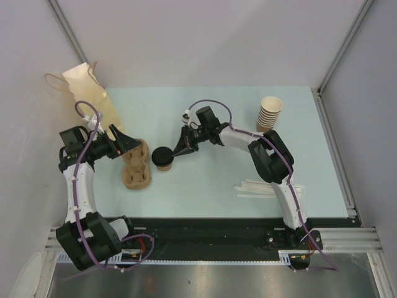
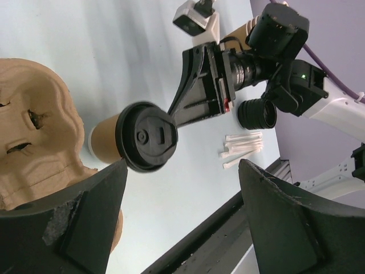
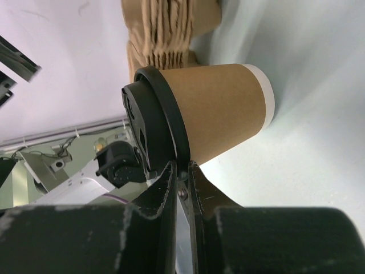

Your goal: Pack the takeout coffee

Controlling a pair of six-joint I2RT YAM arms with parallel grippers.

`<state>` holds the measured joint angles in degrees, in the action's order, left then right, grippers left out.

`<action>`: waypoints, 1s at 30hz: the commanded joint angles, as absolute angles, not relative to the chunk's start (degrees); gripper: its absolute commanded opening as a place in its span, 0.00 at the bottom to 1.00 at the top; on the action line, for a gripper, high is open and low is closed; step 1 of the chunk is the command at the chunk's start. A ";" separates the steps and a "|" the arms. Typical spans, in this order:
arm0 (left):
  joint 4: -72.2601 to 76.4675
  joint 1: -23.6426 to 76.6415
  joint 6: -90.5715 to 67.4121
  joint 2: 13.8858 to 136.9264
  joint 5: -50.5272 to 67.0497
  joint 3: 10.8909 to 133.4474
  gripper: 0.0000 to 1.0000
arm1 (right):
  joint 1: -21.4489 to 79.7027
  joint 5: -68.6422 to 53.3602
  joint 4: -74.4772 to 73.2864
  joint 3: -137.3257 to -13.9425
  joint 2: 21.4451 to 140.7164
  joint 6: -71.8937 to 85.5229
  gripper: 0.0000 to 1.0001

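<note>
The takeout coffee, a tan paper cup with a black lid, is just right of the brown pulp cup carrier. My right gripper is shut on the rim of its lid. In the right wrist view the fingers pinch the lid's edge where it meets the cup. My left gripper is open over the carrier's far end, holding nothing. In the left wrist view its wide-apart fingers frame the lidded cup and the carrier. I cannot tell whether the cup's base touches the table.
A paper bag with handles lies at the back left behind the carrier. A stack of lidless paper cups stands at the back right. Several white wrapped straws lie near the front edge under the right arm.
</note>
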<state>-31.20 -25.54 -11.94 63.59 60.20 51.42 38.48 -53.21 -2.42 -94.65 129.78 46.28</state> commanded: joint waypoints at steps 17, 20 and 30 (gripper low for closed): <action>-34.19 -27.07 -7.65 62.93 60.12 52.38 0.85 | 33.40 -43.95 -0.54 -116.98 142.29 55.53 0.00; -35.42 -27.68 -6.33 62.40 60.82 51.94 0.85 | 33.14 -43.60 3.16 -118.29 143.87 57.92 0.00; -35.42 -28.83 -5.01 62.67 60.73 49.40 0.84 | 33.22 -41.40 2.81 -120.41 145.20 59.85 0.00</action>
